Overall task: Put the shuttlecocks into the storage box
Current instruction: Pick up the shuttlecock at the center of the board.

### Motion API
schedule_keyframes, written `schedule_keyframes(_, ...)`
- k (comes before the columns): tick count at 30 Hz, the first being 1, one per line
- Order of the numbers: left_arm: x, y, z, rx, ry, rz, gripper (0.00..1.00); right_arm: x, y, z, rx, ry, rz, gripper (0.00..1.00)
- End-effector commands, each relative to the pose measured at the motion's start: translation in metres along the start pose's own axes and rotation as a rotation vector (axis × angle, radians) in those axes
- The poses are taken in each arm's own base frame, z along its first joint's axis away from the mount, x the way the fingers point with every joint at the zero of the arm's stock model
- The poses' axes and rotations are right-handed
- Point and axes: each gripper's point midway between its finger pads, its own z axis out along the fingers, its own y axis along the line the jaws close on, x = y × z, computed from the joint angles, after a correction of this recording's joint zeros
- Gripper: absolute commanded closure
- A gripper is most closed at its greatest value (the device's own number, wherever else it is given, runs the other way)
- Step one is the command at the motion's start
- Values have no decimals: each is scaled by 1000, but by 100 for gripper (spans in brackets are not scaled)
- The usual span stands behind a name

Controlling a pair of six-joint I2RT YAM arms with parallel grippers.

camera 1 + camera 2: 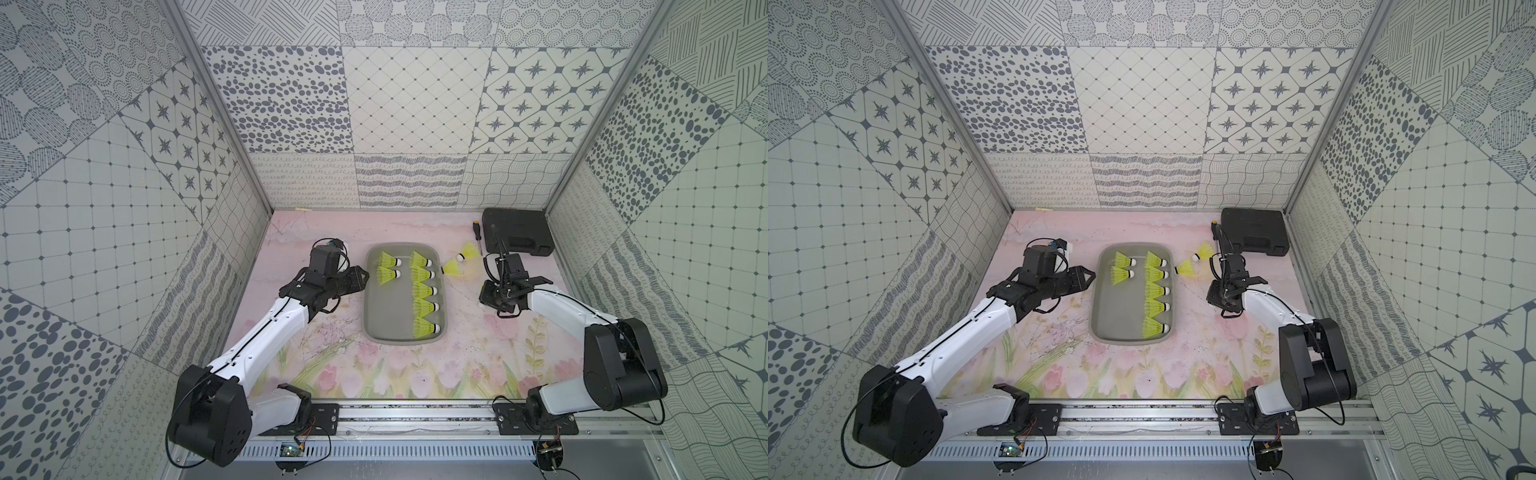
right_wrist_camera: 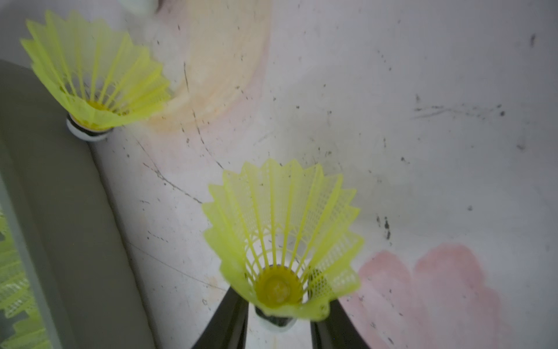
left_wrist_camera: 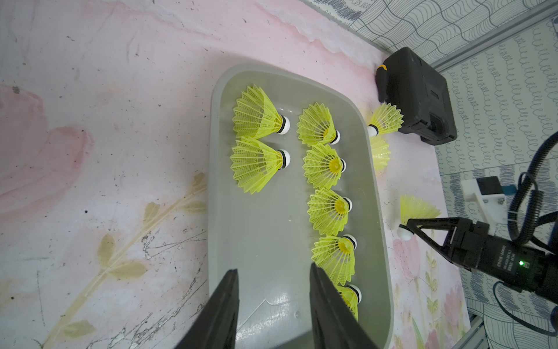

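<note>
The right gripper (image 2: 279,314) has a shuttlecock's cork between its jaws, which are part open and still opening. The cork is half hidden between the fingers. Just ahead of the gripper and to one side, a second shuttlecock (image 2: 96,75) touches the outer wall of the storage box (image 2: 60,211). The left gripper (image 3: 273,267) hangs half open and empty over the box's near edge. Seven shuttlecocks (image 3: 327,211) lie in the box beyond its fingertips, the nearest partly hidden behind one finger.
</note>
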Motion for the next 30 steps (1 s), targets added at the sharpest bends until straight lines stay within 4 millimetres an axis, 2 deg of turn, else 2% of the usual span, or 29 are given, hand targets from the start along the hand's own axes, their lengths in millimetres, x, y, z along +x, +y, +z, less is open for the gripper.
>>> schedule_keyframes(1, -4, -5, 3, 35, -10, -1, 58, 15, -3, -10, 13, 87, -101, 64)
schedule_keyframes(7, -2, -8, 8, 51, 4, -10, 58, 24, -5, -4, 48, 139, -147, 60)
schedule_keyframes(11, -3, -9, 7, 55, 4, -10, 58, 24, -6, 0, 78, 116, -146, 48)
schedule_keyframes(14, -4, -9, 5, 53, -2, -7, 58, 24, -5, 0, 96, 92, -143, 43)
schedule_keyframes(18, -3, -9, 5, 51, -1, -6, 58, 22, -10, -1, 139, 27, -101, 43)
schedule_keyframes(25, -4, -10, 5, 57, -1, -6, 58, 22, -21, -4, 183, -100, 13, 48)
schedule_keyframes(30, -5, -11, 5, 60, 0, -7, 58, 24, -24, 4, 181, -128, 45, 51)
